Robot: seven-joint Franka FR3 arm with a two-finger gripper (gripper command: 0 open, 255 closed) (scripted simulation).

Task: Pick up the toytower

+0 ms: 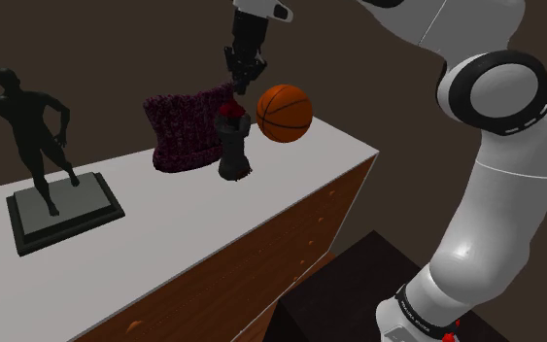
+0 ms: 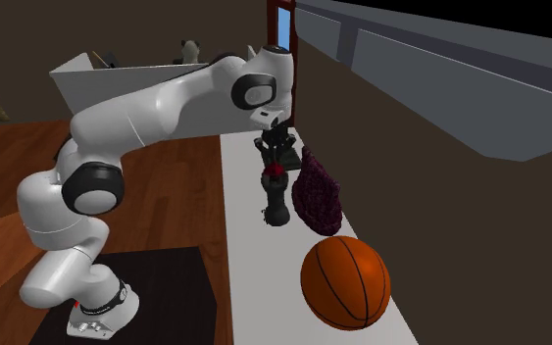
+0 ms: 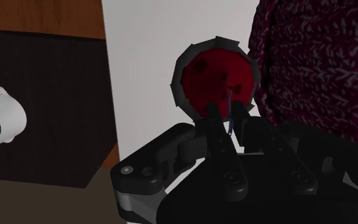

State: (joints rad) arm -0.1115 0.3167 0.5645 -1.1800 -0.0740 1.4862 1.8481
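Note:
The toy tower (image 1: pixel 233 146) is a black rook-shaped piece with a red top, standing upright on the white tabletop (image 1: pixel 164 233). It also stands beside the knitted thing in the second exterior view (image 2: pixel 277 201). My black gripper (image 1: pixel 235 90) hangs straight above it, fingertips just over the red top (image 3: pixel 214 76). In the wrist view the gripper (image 3: pixel 227 114) has its fingers drawn almost together over the tower's near rim, with only a thin slit between them. Whether they pinch the rim I cannot tell.
A dark red knitted thing (image 1: pixel 186 128) lies right behind the tower. An orange basketball (image 1: pixel 284 113) rests close beside it near the table's end. A black statue of a figure (image 1: pixel 40 155) on a plinth stands further along. The table's wooden front (image 1: pixel 261 262) drops to the stand.

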